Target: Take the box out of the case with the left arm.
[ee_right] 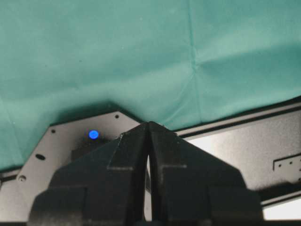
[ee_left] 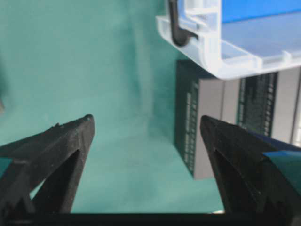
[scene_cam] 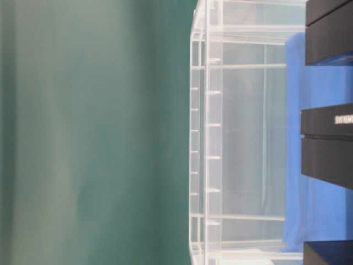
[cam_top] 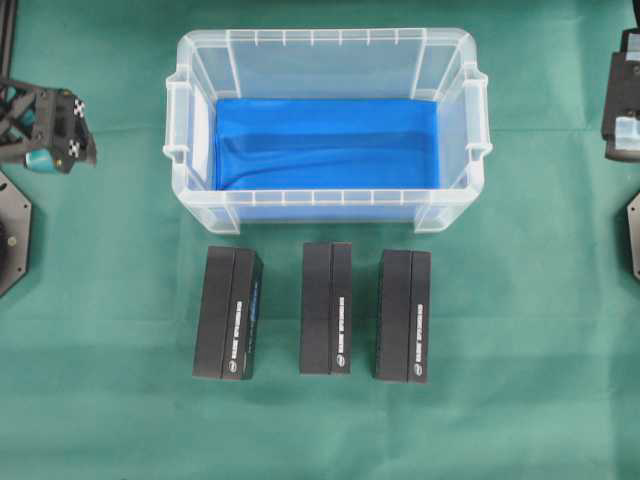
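Note:
The clear case (cam_top: 325, 38) stands at the back centre, and only its blue cloth lining (cam_top: 325, 145) shows inside it. Three black boxes lie on the green table in front of the case: left (cam_top: 228, 313), middle (cam_top: 326, 308), right (cam_top: 403, 315). My left gripper (cam_top: 80, 128) hovers at the far left edge, away from the case and the boxes. In the left wrist view this gripper (ee_left: 146, 118) is open with nothing between its fingers, looking at the case corner (ee_left: 211, 52) and a box (ee_left: 211, 127). My right gripper (ee_right: 149, 125) is shut and empty, above its base.
The right arm (cam_top: 622, 100) rests at the right edge, away from everything. Black arm base plates sit at the left edge (cam_top: 12, 235) and the right edge (cam_top: 633, 230). A green cloth (cam_top: 110, 400) covers the table. The side view shows the case wall (scene_cam: 207, 127) with boxes (scene_cam: 328, 146) beside it.

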